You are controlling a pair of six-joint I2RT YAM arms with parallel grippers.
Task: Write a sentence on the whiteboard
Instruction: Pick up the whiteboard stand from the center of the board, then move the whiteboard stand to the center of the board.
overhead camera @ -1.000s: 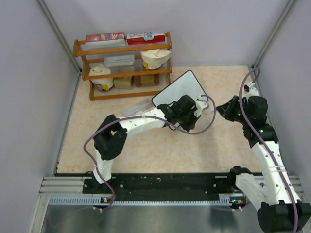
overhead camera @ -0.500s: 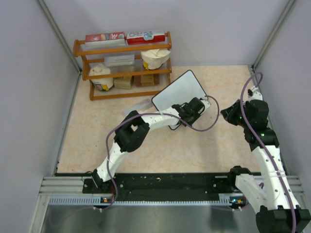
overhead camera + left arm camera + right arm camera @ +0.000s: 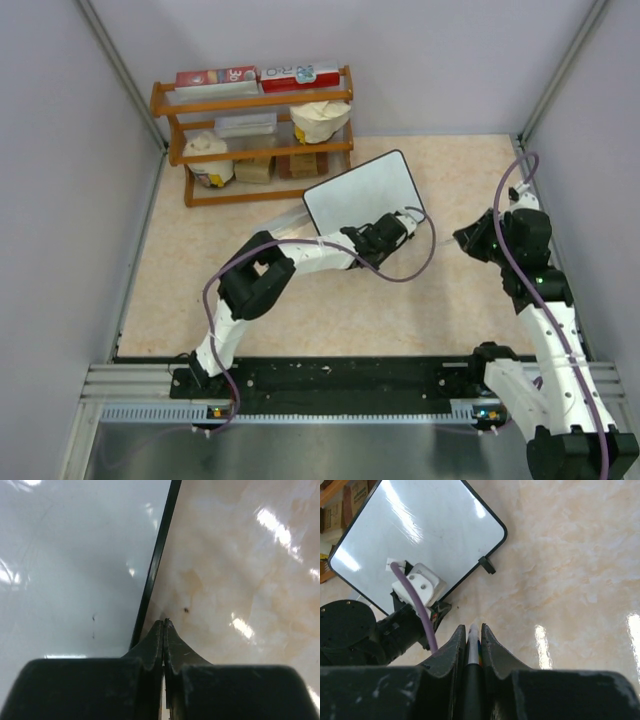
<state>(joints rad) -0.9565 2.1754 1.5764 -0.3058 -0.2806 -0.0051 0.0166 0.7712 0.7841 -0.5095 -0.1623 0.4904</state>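
Note:
The whiteboard (image 3: 360, 185) lies on the table in front of the shelf, its white face blank, with no sentence visible. It also shows in the left wrist view (image 3: 65, 555) and the right wrist view (image 3: 420, 530). My left gripper (image 3: 385, 232) is shut and empty, its tips (image 3: 164, 623) down on the table right beside the board's black frame at its near edge. My right gripper (image 3: 468, 236) hovers to the right of the board, shut on a marker (image 3: 473, 642) whose tip points at the bare table.
A wooden shelf rack (image 3: 255, 130) with boxes and bags stands at the back left. A clear plastic box (image 3: 288, 214) lies just left of the board. The enclosure walls close in on both sides. The left arm's wrist (image 3: 415, 587) overlaps the board's near corner.
The whiteboard has slid and turned leftward, from steeply tilted to less tilted, with my left gripper at its near edge. The left elbow shifted. The right arm barely moved.

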